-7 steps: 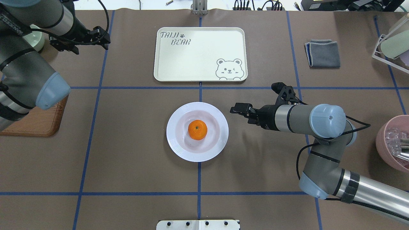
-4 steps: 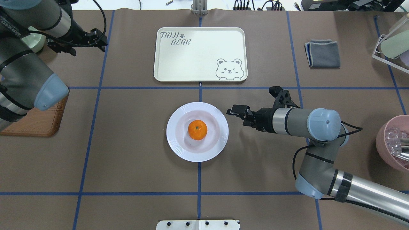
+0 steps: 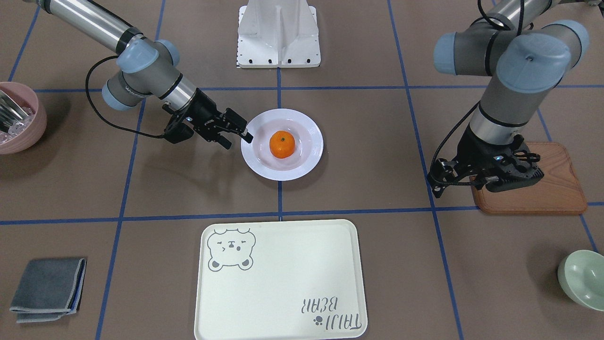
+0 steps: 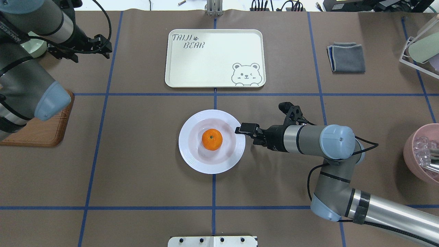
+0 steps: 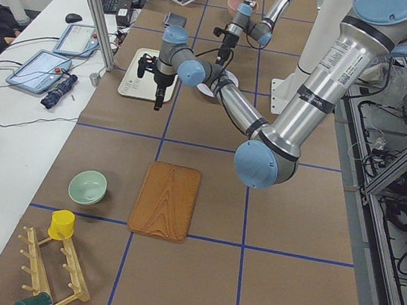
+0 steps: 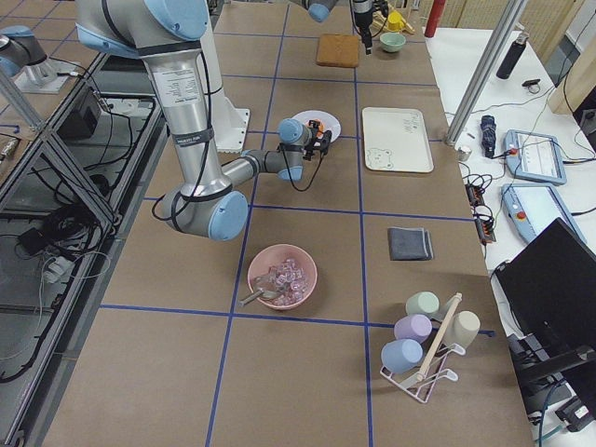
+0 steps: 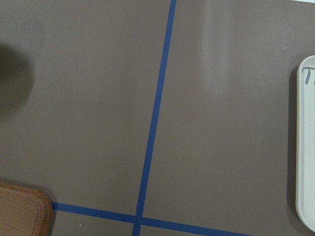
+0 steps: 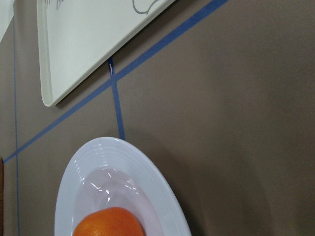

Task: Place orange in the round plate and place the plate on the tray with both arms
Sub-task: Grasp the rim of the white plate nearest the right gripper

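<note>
The orange [image 4: 212, 139] [image 3: 282, 144] rests in the middle of the round white plate [image 4: 187, 151] [image 3: 283, 173] at the table's centre. My right gripper [image 4: 241, 129] [image 3: 239, 136] is open and slants down at the plate's right rim, one finger over the rim's edge. The right wrist view shows the plate [image 8: 147, 167] and the orange [image 8: 108, 223] close below. Beyond the plate lies the cream bear tray [image 4: 212, 58] [image 3: 283, 283], with nothing on it. My left gripper [image 4: 107, 46] [image 3: 512, 182] hangs open and holds nothing, far left of the tray.
A wooden board [image 4: 41, 132] lies under the left arm. A grey folded cloth [image 4: 346, 57] sits right of the tray. A pink bowl [image 4: 423, 154] stands at the right edge, a pale green bowl [image 3: 583, 278] at the far left corner, and a cup rack [image 4: 420, 44] at the back right.
My right gripper has moved left and a little nearer, from beside the plate to its right rim. The left arm has drawn back slightly to the left. Plate and orange have not moved.
</note>
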`<state>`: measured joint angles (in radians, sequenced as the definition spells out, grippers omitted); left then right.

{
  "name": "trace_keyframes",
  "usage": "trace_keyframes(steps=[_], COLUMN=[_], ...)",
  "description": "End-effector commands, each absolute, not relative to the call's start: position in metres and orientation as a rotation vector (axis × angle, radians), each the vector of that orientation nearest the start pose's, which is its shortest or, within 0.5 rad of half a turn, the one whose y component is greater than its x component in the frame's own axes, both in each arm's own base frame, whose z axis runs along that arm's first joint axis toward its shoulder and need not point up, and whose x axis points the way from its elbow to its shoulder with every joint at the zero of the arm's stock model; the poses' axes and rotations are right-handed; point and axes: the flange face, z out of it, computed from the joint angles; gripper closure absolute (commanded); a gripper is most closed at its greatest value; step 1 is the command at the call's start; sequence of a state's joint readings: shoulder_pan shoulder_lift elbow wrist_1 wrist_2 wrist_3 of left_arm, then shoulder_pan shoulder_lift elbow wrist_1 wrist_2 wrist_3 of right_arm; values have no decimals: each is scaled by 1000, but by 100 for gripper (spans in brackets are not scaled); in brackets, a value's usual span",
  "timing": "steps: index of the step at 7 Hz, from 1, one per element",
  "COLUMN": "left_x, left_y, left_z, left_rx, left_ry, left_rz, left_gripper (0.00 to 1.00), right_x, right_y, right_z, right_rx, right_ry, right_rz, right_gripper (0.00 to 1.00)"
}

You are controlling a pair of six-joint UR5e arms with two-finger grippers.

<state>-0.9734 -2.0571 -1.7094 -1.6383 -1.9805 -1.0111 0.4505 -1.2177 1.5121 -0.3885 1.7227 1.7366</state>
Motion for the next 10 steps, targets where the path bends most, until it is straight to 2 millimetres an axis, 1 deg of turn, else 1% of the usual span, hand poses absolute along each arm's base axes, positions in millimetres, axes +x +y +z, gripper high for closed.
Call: trace_keyframes(steps=[1,2,4,5,6,7,9,10], left_x=[290,290,290,290,289,289,289,290], left_y=[-591,-591,-591,-591,-591,-591,-589,-589], left_z=[318,319,321,321,321,322,327,328], left_rx=[187,186,183,183,183,182,176,175], left_ry=[762,761,759,759,759,758,753,752], left_rz=[-251,-251,-252,-252,-252,-252,-253,-253], left_gripper=[1,1,1,1,1,1,1,1], right_x=[-529,-531,-534,-537,-541,-542,-545,-549], right_y=[-379,-379,-379,-373,-370,-368,-365,-366], right_z=[358,355,344,342,355,359,358,352], right_rx=[78,75,68,68,57,54,50,51], right_ry=[-1480,-1483,-1502,-1524,-1567,-1583,-1583,-1592], right_rz=[379,377,379,370,370,370,366,364], right_gripper=[0,0,0,0,0,0,0,0])
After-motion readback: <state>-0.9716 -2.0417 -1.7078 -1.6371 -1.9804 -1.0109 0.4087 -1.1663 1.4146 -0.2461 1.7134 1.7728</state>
